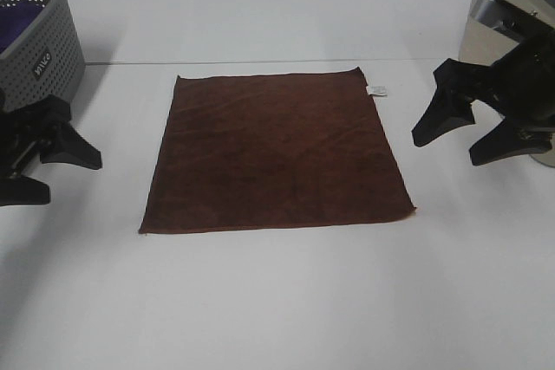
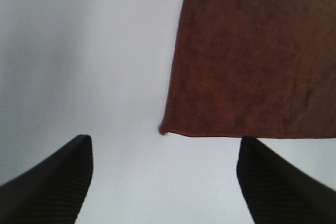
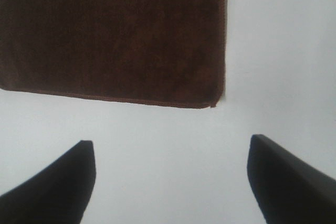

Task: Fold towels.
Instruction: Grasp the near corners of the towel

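The dark reddish-brown towel point(image 1: 276, 152) lies flat and spread out as a square in the middle of the white table, with a small white tag point(image 1: 378, 90) at its far right corner. My left gripper point(image 1: 62, 177) is open and empty, to the left of the towel. In the left wrist view the towel point(image 2: 257, 56) lies ahead of the open gripper point(image 2: 163, 166). My right gripper point(image 1: 453, 149) is open and empty, to the right of the towel. In the right wrist view the towel point(image 3: 113, 35) lies ahead of the open gripper point(image 3: 170, 169).
A grey perforated basket point(image 1: 43, 45) holding a purple cloth point(image 1: 17, 22) stands at the far left. A beige bin point(image 1: 503, 15) stands at the far right behind my right arm. The white table point(image 1: 286, 301) extends in front of the towel.
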`<state>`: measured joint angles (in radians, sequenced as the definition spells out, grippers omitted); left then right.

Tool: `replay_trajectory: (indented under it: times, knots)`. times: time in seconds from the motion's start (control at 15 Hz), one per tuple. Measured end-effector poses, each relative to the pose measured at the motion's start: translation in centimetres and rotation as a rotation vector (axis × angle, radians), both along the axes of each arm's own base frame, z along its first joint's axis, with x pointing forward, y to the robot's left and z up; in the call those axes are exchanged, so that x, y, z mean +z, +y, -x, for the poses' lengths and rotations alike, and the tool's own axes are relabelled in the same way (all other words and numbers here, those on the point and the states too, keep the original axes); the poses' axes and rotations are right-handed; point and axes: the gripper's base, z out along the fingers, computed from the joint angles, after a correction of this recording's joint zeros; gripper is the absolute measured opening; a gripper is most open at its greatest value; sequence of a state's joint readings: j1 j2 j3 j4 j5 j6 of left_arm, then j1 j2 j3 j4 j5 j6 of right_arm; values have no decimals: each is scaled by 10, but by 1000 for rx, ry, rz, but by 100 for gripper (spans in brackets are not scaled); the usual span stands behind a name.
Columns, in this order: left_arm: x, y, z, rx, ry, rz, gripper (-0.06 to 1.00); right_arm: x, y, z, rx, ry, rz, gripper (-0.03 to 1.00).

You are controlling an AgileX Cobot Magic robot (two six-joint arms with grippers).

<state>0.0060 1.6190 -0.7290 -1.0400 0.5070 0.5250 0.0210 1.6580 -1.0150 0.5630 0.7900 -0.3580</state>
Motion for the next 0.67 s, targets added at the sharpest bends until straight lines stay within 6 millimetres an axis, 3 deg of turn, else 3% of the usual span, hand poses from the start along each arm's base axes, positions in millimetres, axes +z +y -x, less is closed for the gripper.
replay_trajectory:
  times: [0.13,0.27,0.47,0.67]
  knots:
    - [-20,-11,-31,-74,64,118,72,-29,-19,-24,-14,92,-139,75]
    - [-37,-14,-45,-85,97,155,72,-42,-26,-33,-19,91,-206,75]
    - [-55,-17,-54,-95,143,196,72,-67,-27,-46,3,125,-247,75]
    - [-71,-36,-57,-148,184,199,72,-85,-29,-61,11,140,-248,75]
